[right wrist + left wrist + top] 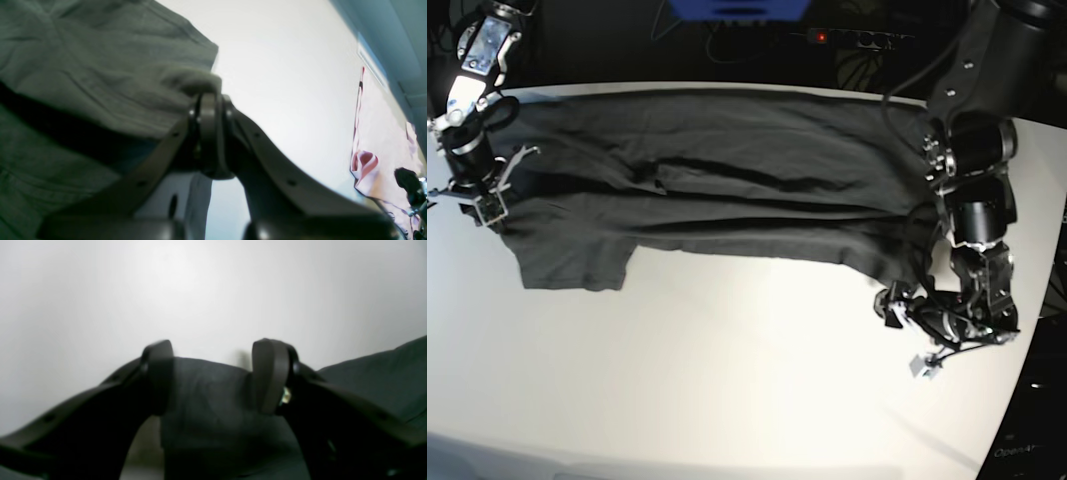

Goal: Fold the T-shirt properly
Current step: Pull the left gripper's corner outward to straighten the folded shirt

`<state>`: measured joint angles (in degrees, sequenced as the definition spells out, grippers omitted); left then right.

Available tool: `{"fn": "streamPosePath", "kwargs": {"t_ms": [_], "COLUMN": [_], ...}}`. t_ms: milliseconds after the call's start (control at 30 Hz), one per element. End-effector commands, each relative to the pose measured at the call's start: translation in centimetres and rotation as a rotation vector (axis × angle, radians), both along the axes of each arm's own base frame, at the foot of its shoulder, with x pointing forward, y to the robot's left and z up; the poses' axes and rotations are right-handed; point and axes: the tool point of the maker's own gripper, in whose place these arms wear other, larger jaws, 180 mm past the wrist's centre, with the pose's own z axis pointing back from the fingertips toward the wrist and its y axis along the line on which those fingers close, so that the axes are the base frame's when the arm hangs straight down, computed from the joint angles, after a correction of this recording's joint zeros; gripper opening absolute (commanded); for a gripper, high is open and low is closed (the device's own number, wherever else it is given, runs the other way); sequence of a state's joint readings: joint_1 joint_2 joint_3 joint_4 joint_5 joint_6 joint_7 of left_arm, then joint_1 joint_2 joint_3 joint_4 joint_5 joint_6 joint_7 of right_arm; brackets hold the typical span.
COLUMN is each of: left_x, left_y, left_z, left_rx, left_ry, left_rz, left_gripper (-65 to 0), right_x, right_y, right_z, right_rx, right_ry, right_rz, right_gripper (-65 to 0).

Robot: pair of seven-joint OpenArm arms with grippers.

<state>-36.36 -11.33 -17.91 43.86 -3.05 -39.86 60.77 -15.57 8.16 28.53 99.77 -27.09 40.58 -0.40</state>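
Observation:
The dark grey T-shirt (727,180) lies spread and wrinkled across the far half of the white table (727,370). At the table's left edge my right gripper (487,203) is shut on the shirt's shoulder. The right wrist view shows a bunched fold of the T-shirt (100,66) pinched at the tips of the right gripper (210,100). My left gripper (893,303) sits low on the table at the shirt's near right corner. In the left wrist view the left gripper (215,373) is open, and a strip of T-shirt (210,400) lies between its fingers (270,373).
A power strip (842,37) with a red light and a blue object (737,8) sit behind the table's far edge. A small white connector (924,364) on cables hangs beside the left arm. Pink-and-white patterned material (377,133) shows beyond the table in the right wrist view.

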Motion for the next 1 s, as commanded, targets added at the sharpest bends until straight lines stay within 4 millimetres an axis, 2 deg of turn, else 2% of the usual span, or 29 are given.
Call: {"fn": "streamPosePath", "kwargs": {"t_ms": [0,267,467,600,967], "left_x": [1.6,1.4,-0.2,-0.7,-0.5], "left_y": [1.2,1.3,0.5,1.2,1.9], "left_z": [2.0,1.5,-1.0,-2.0,-1.5], "left_rx": [0.016,0.081,0.065,0.052,0.059], "left_ry": [-0.057,-0.048,0.014,0.03,0.028], "left_rz": [0.007,-0.046,-0.064,-0.044,-0.036], "left_gripper": [-27.8,-27.8,-27.8,-27.8,-27.8], "right_x": [0.7,0.7,0.7,0.7,0.8], "right_y": [-0.2,-0.2,-0.2,-0.2,0.0], "right_z": [1.6,1.6,1.6,1.6,1.6], "right_rx": [-0.016,-0.015,-0.015,-0.015,-0.014], "right_ry": [-0.053,-0.053,-0.053,-0.053,-0.052], "right_rz": [0.01,0.012,0.012,0.012,0.016], "right_gripper": [-64.7,-64.7,-64.7,-64.7,-64.7]}}
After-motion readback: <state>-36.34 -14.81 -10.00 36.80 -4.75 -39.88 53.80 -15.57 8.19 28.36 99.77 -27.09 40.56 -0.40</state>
